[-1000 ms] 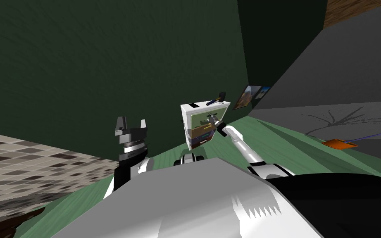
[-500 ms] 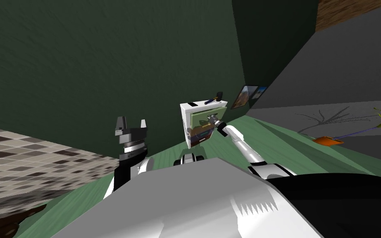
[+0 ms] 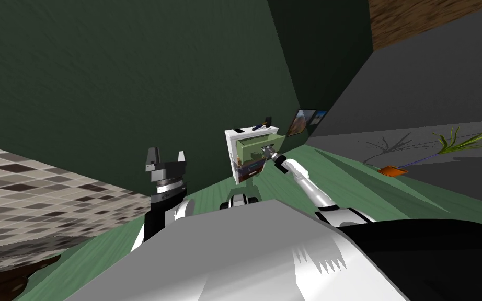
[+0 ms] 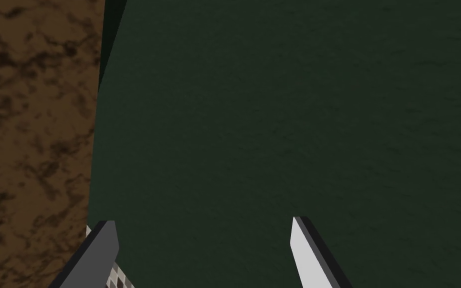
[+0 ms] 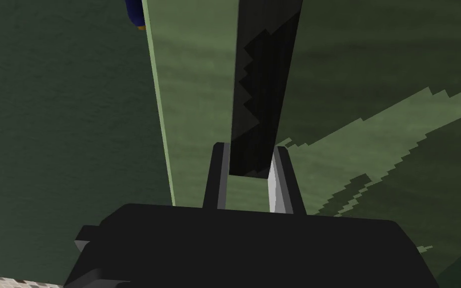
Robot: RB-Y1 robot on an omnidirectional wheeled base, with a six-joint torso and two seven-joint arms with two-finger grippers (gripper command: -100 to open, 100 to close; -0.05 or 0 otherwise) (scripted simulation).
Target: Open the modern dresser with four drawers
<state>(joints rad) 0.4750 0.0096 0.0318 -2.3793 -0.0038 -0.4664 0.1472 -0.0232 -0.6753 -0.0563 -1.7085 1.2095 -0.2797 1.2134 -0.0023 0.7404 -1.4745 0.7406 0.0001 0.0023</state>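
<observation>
Right wrist view: the right gripper [image 5: 248, 150] pinches the dark handle [image 5: 262, 90] straight ahead, on the green drawer [image 5: 194, 100] of the dresser [image 3: 230, 151]. The handle looks rigid, and I'd guess the drawer slides easily. Beside it, the left gripper [image 4: 202, 220] hangs spread.

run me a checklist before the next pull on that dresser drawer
1. Right gripper shut on the dark handle: ok.
2. Grip placement: not ok, the fingers catch just the handle's end, so it may slip.
3. Top drawer out of the white dresser: ok, partly open.
4. Left gripper clear of the dresser: ok, open, raised well apart.
5. Small items on the dresser top steady: cannot tell.
</observation>
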